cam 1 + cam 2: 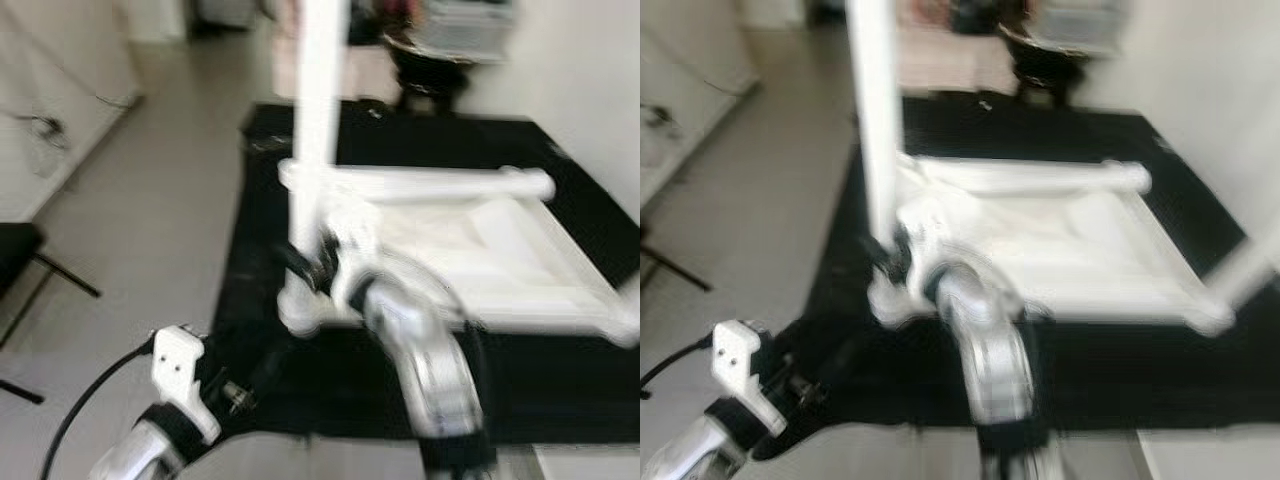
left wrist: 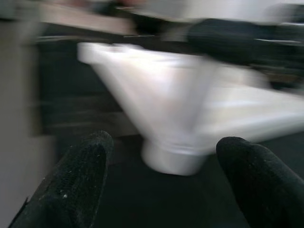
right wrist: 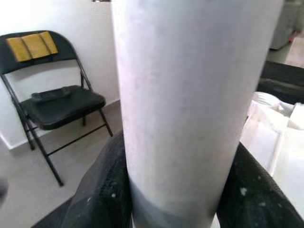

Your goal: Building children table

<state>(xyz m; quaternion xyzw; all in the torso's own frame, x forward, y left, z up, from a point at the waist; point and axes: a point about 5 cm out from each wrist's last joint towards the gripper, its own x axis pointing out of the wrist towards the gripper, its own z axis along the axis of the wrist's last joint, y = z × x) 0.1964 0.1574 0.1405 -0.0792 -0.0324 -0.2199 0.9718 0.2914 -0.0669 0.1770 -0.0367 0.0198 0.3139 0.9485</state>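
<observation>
A: Where is the white children's table frame (image 1: 480, 250)?

B: Upside down on the black tablecloth, apparently still wrapped in pale film. One white round table leg (image 1: 318, 90) stands upright at its near left corner.

A: And the grippers?

B: The right gripper (image 3: 175, 190) is closed around that leg low down, a black finger (image 3: 102, 190) on either side, touching it. The left gripper (image 2: 161, 180) hangs lower left with its fingers spread wide and nothing between them, facing the corner socket (image 2: 173, 159).

A: What could go wrong?

B: In my judgement, the leg could tilt or bind in the socket if the grip twists off-axis, and the frame might slide on the cloth since nothing steadies it. The head views are blurred, so alignment is hard to judge.

A: Counts?

B: One frame, one upright leg for certain, perhaps a second at the right edge; one black folding chair (image 3: 57, 102), two grippers.
</observation>
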